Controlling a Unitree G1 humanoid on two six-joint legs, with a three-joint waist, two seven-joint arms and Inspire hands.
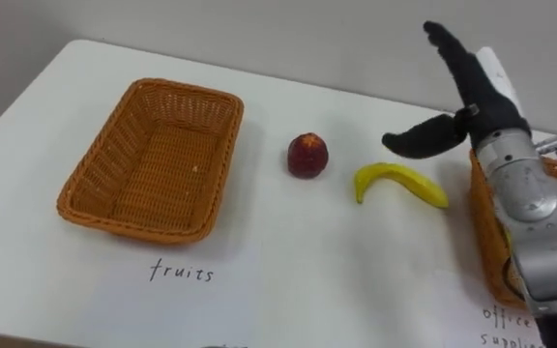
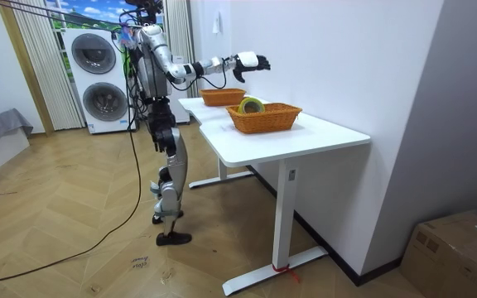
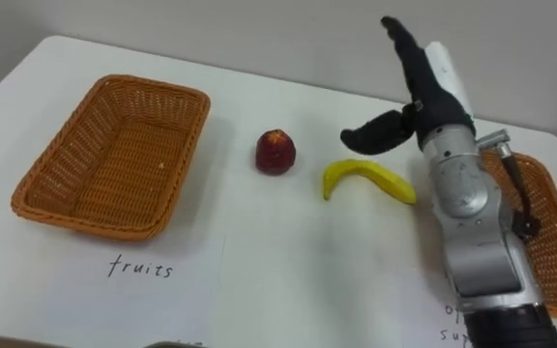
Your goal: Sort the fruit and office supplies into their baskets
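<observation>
The banana (image 1: 401, 184) lies on the white bench (image 1: 288, 261) with its long axis roughly 9-to-3 across the eye view, curve arching away from the robot. The right hand (image 1: 476, 108) hangs raised above the bench at about 1 o'clock from it, fingers straight and spread, thumb swung out towards the fruit, holding nothing. From the hand, the banana sits at about 7 o'clock, near but not touching.

A red fruit (image 1: 307, 155) stands just beside the banana at its 10 o'clock. The empty basket labelled for fruits (image 1: 184, 89) lies beyond that at 9 o'clock.

The path leftward looks open, with bare bench between the two fruits and before the near edge.

The office-supplies basket (image 3: 549, 222) sits at 3 o'clock under the forearm. In the room view it holds what may be a roll of tape (image 2: 251, 105).
</observation>
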